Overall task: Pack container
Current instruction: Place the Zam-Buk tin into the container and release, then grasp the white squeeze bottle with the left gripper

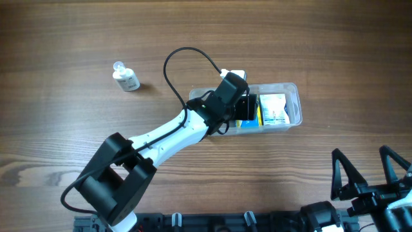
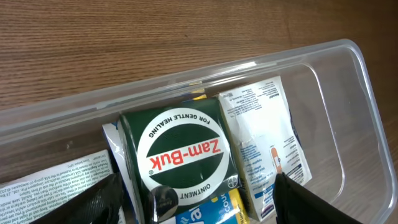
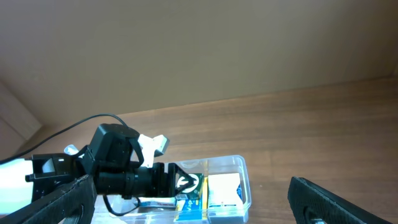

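Observation:
The clear plastic container (image 1: 291, 91) lies right of the table's middle. In it are a green Zam-Buk ointment box (image 2: 180, 152), a white printed box (image 2: 261, 134) to its right, a blue and yellow box (image 2: 208, 211) under it and a white printed pack (image 2: 50, 177) at its left. My left gripper (image 1: 248, 106) is low over the container. In the left wrist view its fingers (image 2: 197, 180) are open on either side of the green box, with a gap on the right side. My right gripper (image 1: 360, 154) is open and empty at the front right. The container also shows in the right wrist view (image 3: 239, 171).
A small white bottle (image 1: 126, 77) lies on the wood table at the back left, apart from the container. The left arm (image 1: 167, 138) and its black cable (image 1: 183, 55) reach from the front left to the container.

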Controlling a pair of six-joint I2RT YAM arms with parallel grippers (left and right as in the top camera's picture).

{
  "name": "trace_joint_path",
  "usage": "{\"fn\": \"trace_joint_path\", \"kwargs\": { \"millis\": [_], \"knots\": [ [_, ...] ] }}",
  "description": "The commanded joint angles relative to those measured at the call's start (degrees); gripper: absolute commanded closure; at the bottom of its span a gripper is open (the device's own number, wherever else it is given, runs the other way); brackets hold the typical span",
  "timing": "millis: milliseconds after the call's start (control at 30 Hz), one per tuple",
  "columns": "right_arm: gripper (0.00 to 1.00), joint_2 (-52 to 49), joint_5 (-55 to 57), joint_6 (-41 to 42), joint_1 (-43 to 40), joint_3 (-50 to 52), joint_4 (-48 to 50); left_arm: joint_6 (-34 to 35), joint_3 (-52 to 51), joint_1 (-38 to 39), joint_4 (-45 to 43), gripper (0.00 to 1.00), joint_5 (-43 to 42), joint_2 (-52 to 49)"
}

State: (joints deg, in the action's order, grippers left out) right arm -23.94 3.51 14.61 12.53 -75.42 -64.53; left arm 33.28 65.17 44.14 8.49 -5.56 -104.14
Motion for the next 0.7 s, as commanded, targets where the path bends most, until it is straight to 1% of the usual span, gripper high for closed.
{"fn": "trace_joint_path", "kwargs": {
  "millis": [0, 67, 133, 200, 267, 333, 367, 433, 500, 567, 667],
  "knots": [
    [0.00, -0.24, 1.01, -1.07, -0.17, 0.00, 0.13, -3.13, 2.49, -0.76, 1.03, 0.24, -0.87, 4.98],
    [0.00, -0.24, 1.01, -1.07, -0.17, 0.00, 0.13, -3.50, 3.69, -1.60, 3.45, 0.23, -0.90, 8.09],
    [0.00, -0.24, 1.01, -1.05, -0.17, 0.00, 0.13, -6.16, 4.98, -3.13, 7.13, 0.23, -1.05, 12.90],
    [0.00, -0.24, 1.01, -1.05, -0.17, 0.00, 0.13, -8.31, 6.08, -5.95, 12.07, 0.17, -0.57, 17.99],
    [0.00, -0.24, 1.01, -1.07, -0.17, 0.00, 0.11, -9.09, 6.45, -11.56, 17.90, 0.12, 0.50, 23.15],
    [0.00, -0.24, 1.01, -1.05, -0.17, 0.00, 0.11, -9.14, 6.45, -18.45, 22.56, 0.11, 0.50, 26.67],
    [0.00, -0.24, 1.01, -1.05, -0.17, 0.00, 0.11, -9.92, 6.45, -23.26, 25.03, 0.12, 0.48, 28.15],
    [0.00, -0.24, 1.01, -1.05, -0.17, 0.00, 0.11, -13.79, 6.45, -34.18, 28.24, 0.13, 0.35, 29.27],
    [0.00, -0.24, 1.01, -1.05, -0.17, 0.00, 0.11, -17.97, 6.43, -40.94, 29.09, 0.15, 0.24, 28.72],
    [0.00, -0.24, 1.01, -1.07, -0.17, 0.00, 0.11, -21.92, 6.43, -45.46, 28.92, 0.15, 0.37, 27.34],
    [0.00, -0.24, 1.01, -1.05, -0.17, 0.00, 0.11, -27.52, 6.43, -48.13, 27.98, 0.12, 1.99, 24.13]
  ]
}}
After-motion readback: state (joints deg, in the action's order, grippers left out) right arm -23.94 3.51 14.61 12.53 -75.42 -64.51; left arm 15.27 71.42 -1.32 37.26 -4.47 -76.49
